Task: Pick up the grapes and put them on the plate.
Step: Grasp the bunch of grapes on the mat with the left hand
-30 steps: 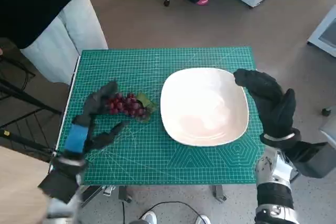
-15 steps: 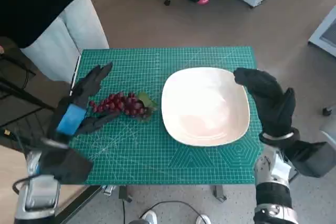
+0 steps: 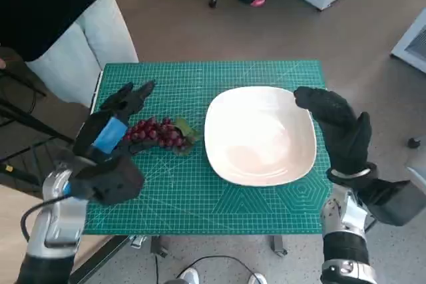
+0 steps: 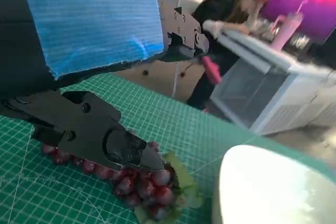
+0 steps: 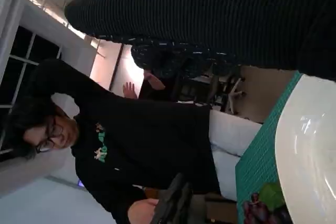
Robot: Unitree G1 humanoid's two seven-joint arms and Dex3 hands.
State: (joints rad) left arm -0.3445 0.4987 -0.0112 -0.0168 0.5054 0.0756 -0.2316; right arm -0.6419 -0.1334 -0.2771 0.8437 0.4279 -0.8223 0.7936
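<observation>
Grapes (image 3: 156, 134): red bunch with a green leaf, lying on the green cutting mat (image 3: 219, 197), just beside the white plate (image 3: 259, 134). We note our left hand (image 3: 113, 131) over the bunch's outer end, fingers (image 4: 100, 135) spread, holding nothing. Our right hand (image 3: 339, 128) hovers near the plate's right-hand edge; it does not grip the rim.
</observation>
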